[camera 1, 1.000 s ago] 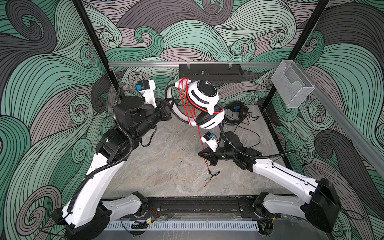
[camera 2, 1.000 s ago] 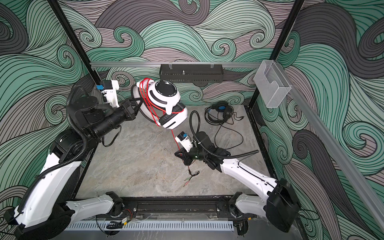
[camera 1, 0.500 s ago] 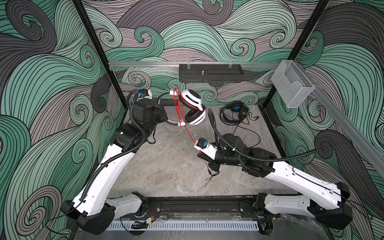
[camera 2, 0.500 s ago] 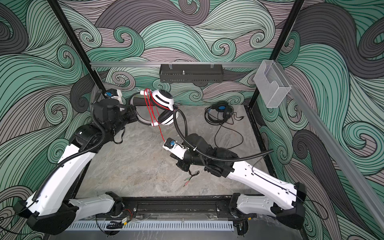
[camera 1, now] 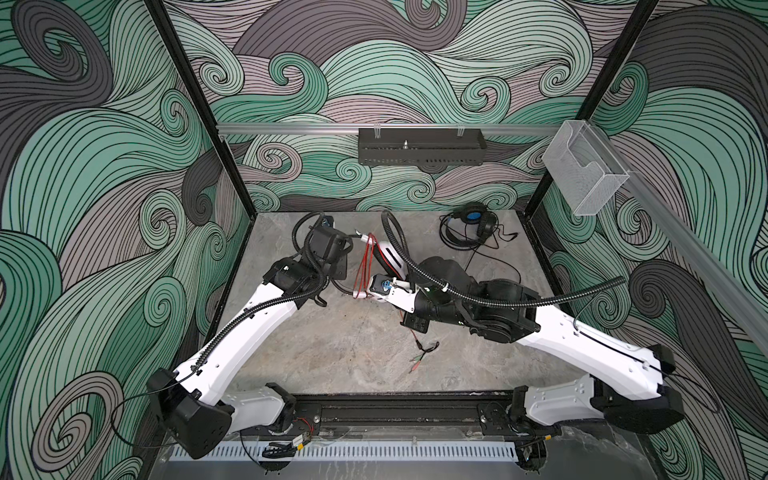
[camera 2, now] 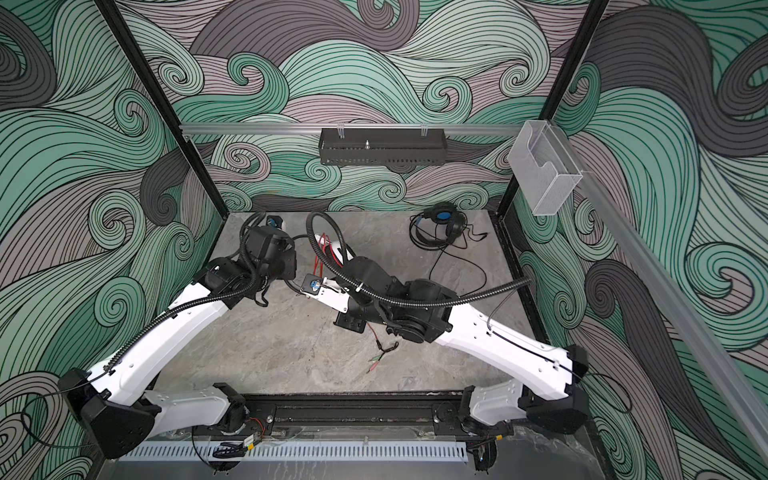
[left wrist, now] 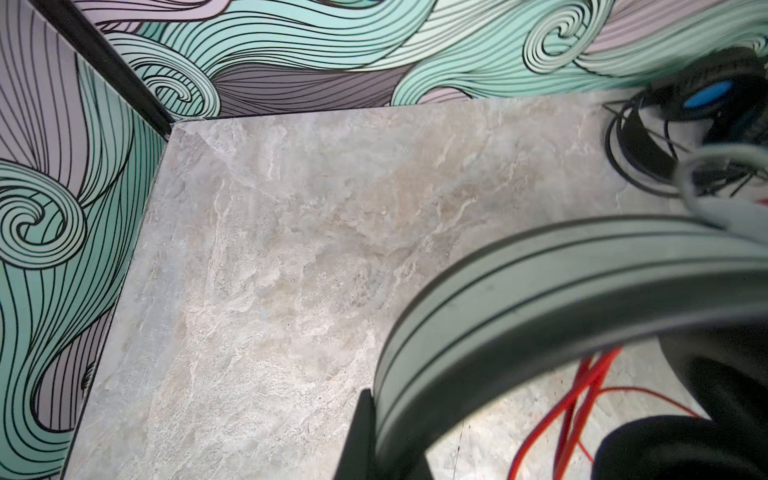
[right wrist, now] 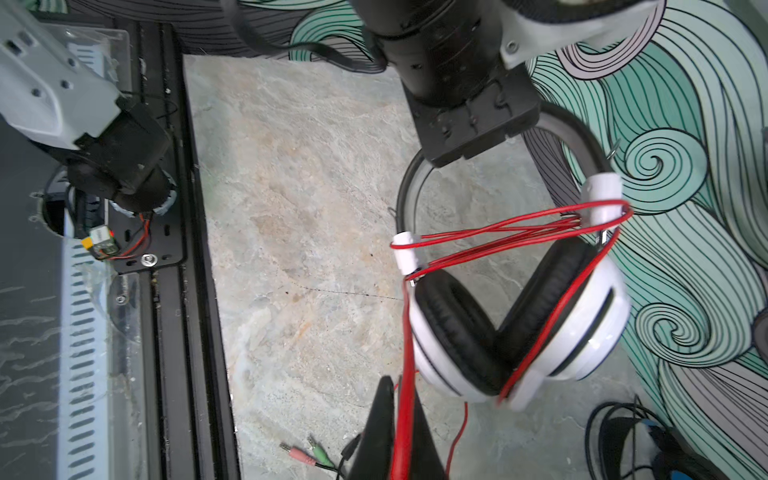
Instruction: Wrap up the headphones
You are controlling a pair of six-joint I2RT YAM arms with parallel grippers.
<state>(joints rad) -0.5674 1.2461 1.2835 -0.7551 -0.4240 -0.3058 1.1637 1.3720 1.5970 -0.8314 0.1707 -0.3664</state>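
- My left claw [right wrist: 469,141] is clamped shut on the headband [left wrist: 540,282] of the white headphones [right wrist: 519,324], left of centre and towards the far side of the bench [camera 1: 332,353]; the ear cups hang below the grip, so the band serves, I judge, as a fixed spool; I cannot tell whether the cups touch the bench
- The red cord [right wrist: 409,332] already crosses several times between the two white ends of the band; the wrapping looks well under way
- My right claw [right wrist: 401,415] is pinched shut on that cord just beside the cups; a grip this close keeps the strand taut up to the band
- The free tail ends in pink and green plugs [right wrist: 309,455] lying on the bench near the middle; that slack is left to wind
- The black headphones [camera 1: 484,226] lie at the far right, cord loose, well apart from both claws
- Risk, as I see it: if tension drops, loops could slide off the band
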